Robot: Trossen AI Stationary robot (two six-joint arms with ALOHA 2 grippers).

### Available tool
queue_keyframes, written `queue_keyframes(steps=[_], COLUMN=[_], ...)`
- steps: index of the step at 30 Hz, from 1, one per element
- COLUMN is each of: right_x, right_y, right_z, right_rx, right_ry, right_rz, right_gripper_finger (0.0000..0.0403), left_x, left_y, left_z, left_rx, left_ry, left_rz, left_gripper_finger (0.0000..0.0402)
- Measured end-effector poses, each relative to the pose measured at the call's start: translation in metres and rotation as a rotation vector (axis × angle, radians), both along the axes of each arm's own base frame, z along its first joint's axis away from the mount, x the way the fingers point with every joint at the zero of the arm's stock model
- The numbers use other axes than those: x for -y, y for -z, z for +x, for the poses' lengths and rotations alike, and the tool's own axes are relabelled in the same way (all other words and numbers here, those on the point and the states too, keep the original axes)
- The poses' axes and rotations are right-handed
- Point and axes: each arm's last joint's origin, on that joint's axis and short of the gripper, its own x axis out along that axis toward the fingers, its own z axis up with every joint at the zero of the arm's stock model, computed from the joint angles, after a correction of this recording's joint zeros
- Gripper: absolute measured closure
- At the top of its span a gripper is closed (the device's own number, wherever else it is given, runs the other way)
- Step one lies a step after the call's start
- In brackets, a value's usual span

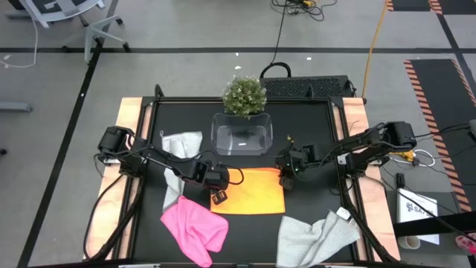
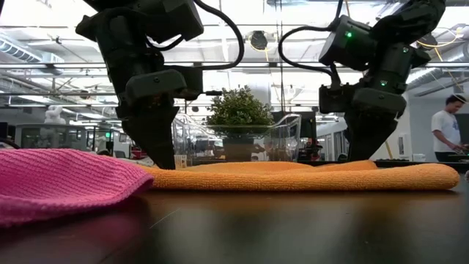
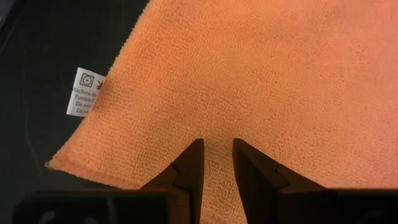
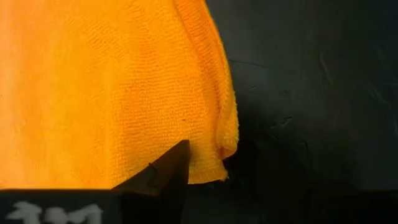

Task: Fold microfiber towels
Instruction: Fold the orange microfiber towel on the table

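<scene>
High view | orange towel (image 1: 249,192) folded flat, mid-table | left gripper (image 1: 219,195) at its 9 o'clock edge, fingers narrowly apart, holding nothing | right gripper (image 1: 285,181) at 2 o'clock corner, closing.

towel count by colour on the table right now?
orange towel: 1
pink towel: 1
grey towels: 2
Total: 4
</scene>
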Motion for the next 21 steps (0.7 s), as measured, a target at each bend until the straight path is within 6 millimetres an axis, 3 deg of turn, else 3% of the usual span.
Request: queue_keyframes(steps=[4, 10, 21], right_x=[0.0003, 0.0006, 0.0048], right_y=[0.0005, 0.0012, -0.0007], right_z=[-0.0008, -0.0013, -0.0028], right_rx=[-0.013, -0.019, -0.018], right_ry=[0.053, 0.064, 0.074], right_rz=[0.017, 0.017, 0.032], right_gripper_finger=[0.0286, 0.0389, 0.0401], left_x=[0.0, 0.0, 0.0063], left_y=[0.0, -0.0001, 0.0], left_z=[-0.0001, -0.0001, -0.001], left_rx=[-0.001, 0.0, -0.017], left_ry=[-0.002, -0.003, 0.075], left_rz=[-0.001, -0.001, -0.084], left_gripper_finger=[0.0314, 0.0314, 0.0314])
